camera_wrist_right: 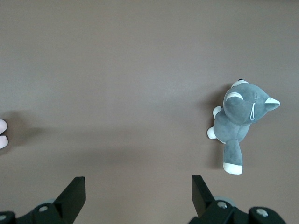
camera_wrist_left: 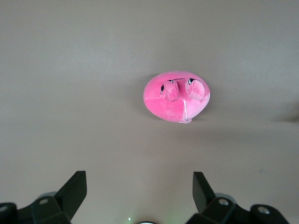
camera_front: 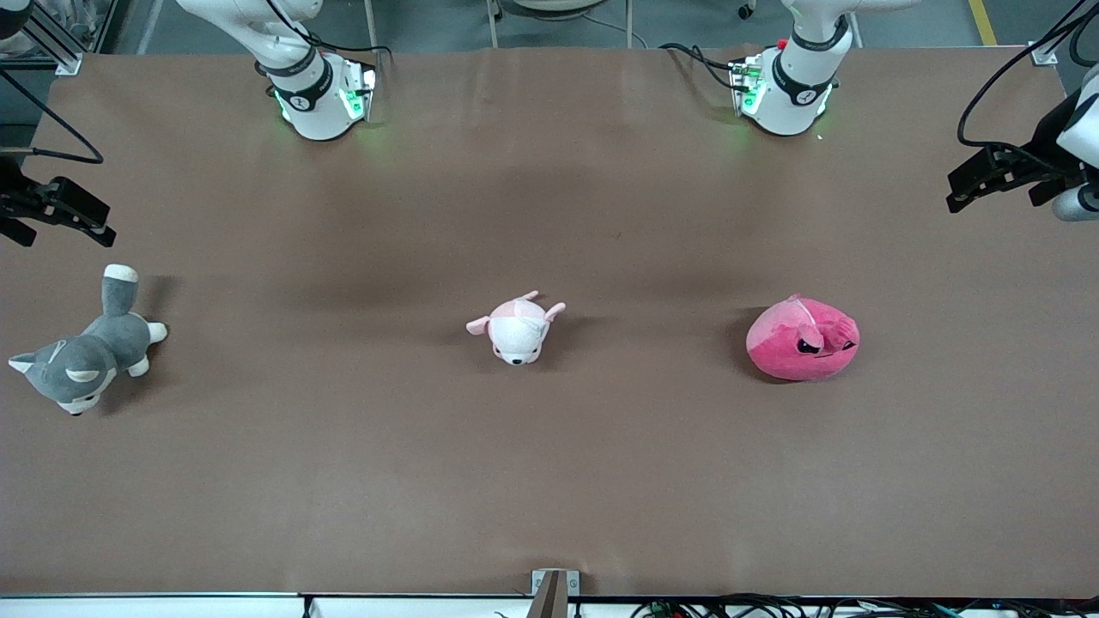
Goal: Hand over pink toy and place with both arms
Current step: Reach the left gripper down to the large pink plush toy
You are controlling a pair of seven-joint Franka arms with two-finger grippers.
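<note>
Nothing's started yet, you've got it all ahead; the brown surface (camera_front: 549,481) carries the pink toy (camera_front: 802,338) untouched at the frame's right-middle; left tool (camera_front: 979,182) upper right, right tool (camera_front: 64,210) upper left, both released, empty.
</note>
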